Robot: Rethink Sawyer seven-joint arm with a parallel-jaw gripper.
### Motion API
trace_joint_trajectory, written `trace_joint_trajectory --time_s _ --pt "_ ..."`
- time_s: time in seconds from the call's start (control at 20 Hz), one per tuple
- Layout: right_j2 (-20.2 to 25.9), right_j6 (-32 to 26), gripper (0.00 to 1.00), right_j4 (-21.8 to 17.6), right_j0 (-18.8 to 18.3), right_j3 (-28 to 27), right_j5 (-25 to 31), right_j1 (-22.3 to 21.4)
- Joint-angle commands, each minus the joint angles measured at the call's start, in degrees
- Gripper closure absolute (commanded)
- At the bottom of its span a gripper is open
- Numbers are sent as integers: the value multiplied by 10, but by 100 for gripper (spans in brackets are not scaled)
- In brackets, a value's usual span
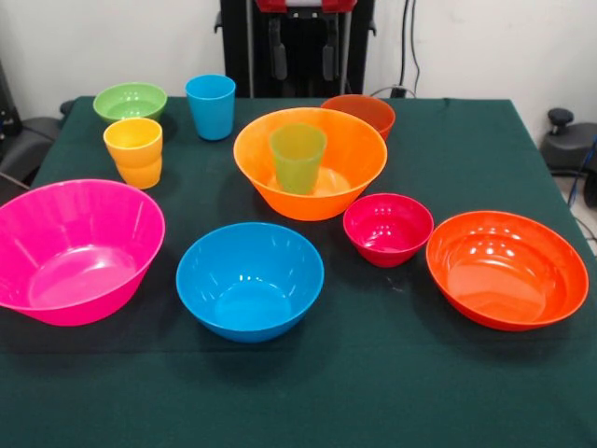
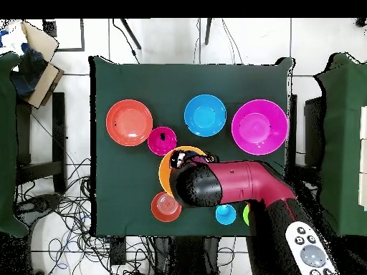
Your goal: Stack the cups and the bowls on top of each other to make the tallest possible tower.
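My gripper hangs open and empty at the top of the front view, above the big orange bowl. A green cup stands upright inside that bowl. Behind it sits the small orange-red bowl. The small magenta bowl, wide red-orange bowl, medium blue bowl and big pink bowl stand apart along the near side. The blue cup, yellow-orange cup and small green bowl stand at the far left. In the overhead view my arm hides the gripper.
A dark green cloth covers the table. The black pedestal stands at its far edge. In the overhead view, cables lie on the floor and a box sits by the table's corner.
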Motion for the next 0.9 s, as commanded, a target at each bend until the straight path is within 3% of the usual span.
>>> trace_joint_trajectory --time_s 0.05,0.9 --pt "31 -78 0 -45 18 -21 52 29" --pt "12 -50 0 -48 44 -32 51 42"
